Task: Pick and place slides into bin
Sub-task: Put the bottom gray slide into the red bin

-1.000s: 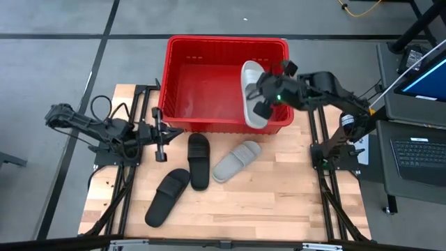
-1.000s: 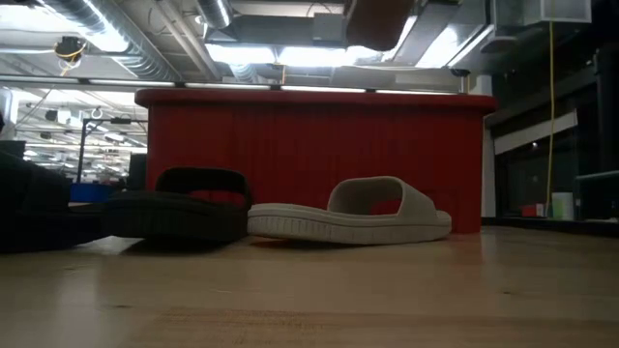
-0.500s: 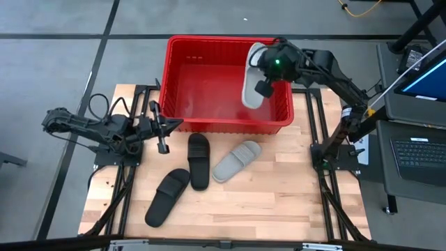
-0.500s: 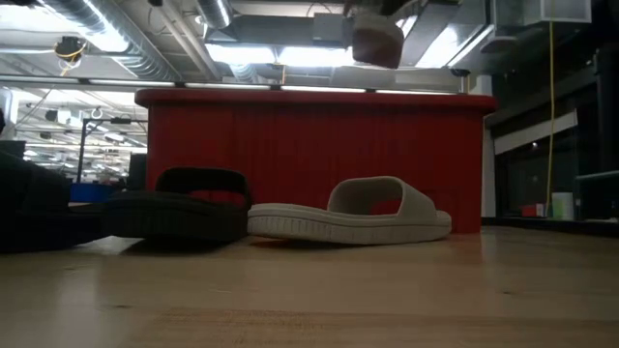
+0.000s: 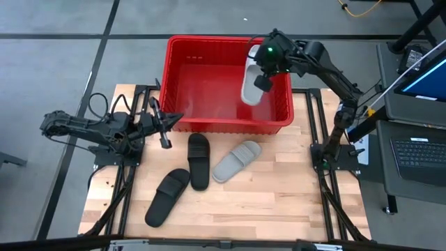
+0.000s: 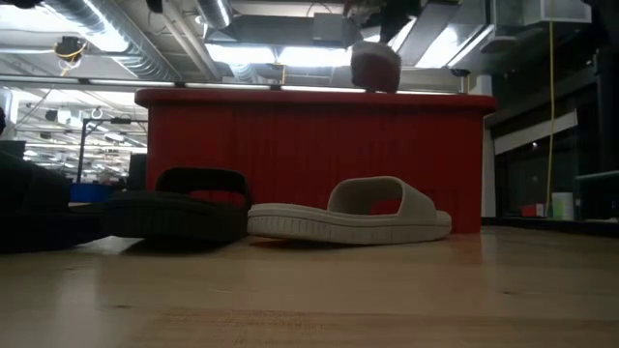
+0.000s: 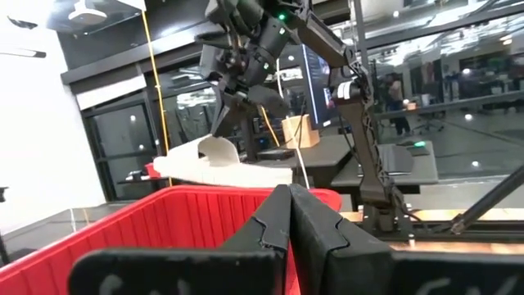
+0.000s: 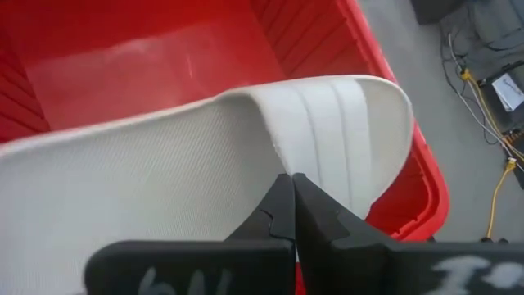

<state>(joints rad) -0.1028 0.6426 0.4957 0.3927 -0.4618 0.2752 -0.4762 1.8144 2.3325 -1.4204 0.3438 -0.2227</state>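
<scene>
Right gripper (image 5: pixel 259 70) has carried one light grey slide (image 5: pixel 251 85) down and toward the far side since a second ago: it was hanging over the bin's near right rim, now it sits over the bin (image 5: pixel 182 44) interior at about 2 o'clock of the crate, strap end toward the far wall. Right gripper is clamped on that slide's strap, fingers pinched together on it in the right wrist view, red floor of the bin below. Low view shows the slide's end (image 6: pixel 375 68) poking just above the bin's near rim, so it's raised, not yet down. Means first slide is positioned for release; judged next step is lowering or letting go, nothing is in the bin yet. Left gripper (image 5: pixel 163 130) is closed on nothing, parked just beside the bin's near left corner at about 9 o'clock of the counter (image 5: pixel 279 202); it shifted slightly toward the far side and is waiting. Three slides remain on the counter, unmoved: second grey slide (image 5: pixel 237 161) near centre, one black slide (image 5: pixel 198 160) touching or just beside it at its 9 o'clock, other black slide (image 5: pixel 168 196) at 7 o'clock. Roughly a quarter through at best. No readable brand, label or writing on slides or bin; white marks on the gripper fingers are illegible.
</scene>
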